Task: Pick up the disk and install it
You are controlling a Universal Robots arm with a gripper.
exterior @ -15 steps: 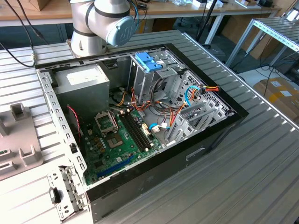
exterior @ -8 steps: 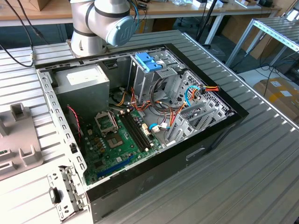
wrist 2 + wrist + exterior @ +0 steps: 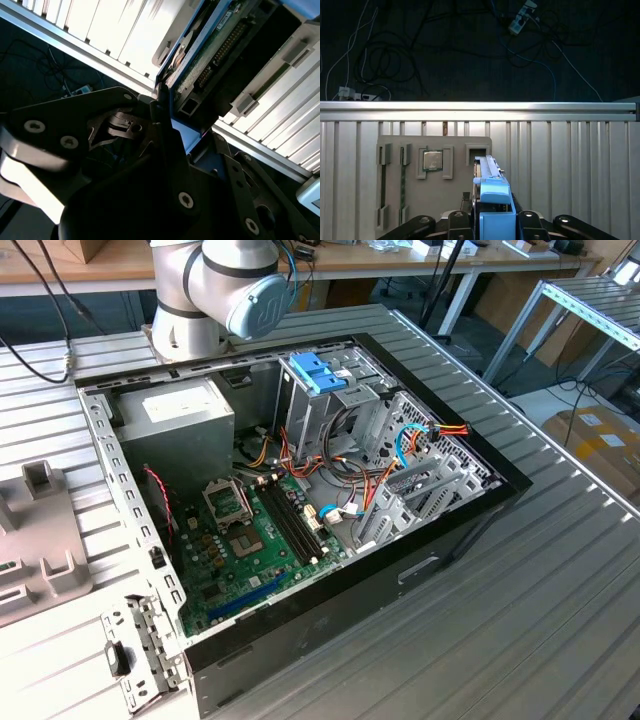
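My gripper [image 3: 495, 222] is shut on the disk [image 3: 491, 187], a flat drive held on edge in a light-blue carrier, whose blue end sits between the dark fingers [image 3: 527, 220]. In the second wrist view the disk [image 3: 220, 45] shows its green board and connector past the gripper [image 3: 192, 137]. It hangs over the grey holder plate [image 3: 410, 175] on the ribbed table; I cannot tell whether it touches the plate. The open computer case [image 3: 470, 510] lies in the exterior view, with its drive cage [image 3: 345, 405] at the back.
The holder plate also carries a square chip [image 3: 433, 161] and narrow slots. The table's edge rail [image 3: 480, 106] runs just past it, with cables on the dark floor beyond. A blue plastic part [image 3: 318, 370] sits atop the drive cage. The arm's base [image 3: 200, 310] stands behind the case.
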